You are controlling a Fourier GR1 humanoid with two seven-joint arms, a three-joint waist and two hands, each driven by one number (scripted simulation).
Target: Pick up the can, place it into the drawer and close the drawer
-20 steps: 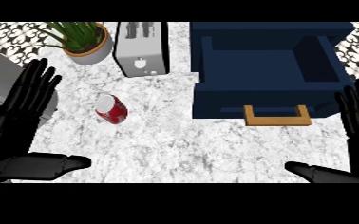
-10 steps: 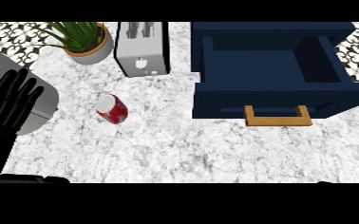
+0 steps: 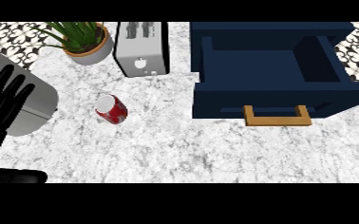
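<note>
A red can [image 3: 111, 109] with a silver top stands on the marble counter, left of centre. To its right a navy drawer [image 3: 224, 99] is pulled open, its wooden handle [image 3: 277, 121] facing me and its inside showing nothing. My left hand [image 3: 13, 99] is at the left edge with its black fingers straight, lying over its grey forearm [image 3: 38, 102], a hand's width left of the can and apart from it. A black part of that arm [image 3: 21, 175] shows at the lower left corner. My right hand is out of view.
A silver toaster [image 3: 142, 48] stands behind the can at the back. A potted green plant [image 3: 84, 40] sits to the toaster's left. Patterned tiles [image 3: 17, 33] cover the floor beyond the counter's sides. Bare marble [image 3: 182, 152] spreads in front of the can and the drawer.
My left hand has drawn back toward the left edge, farther from the can. My right hand has left the view. The can and drawer have not moved.
</note>
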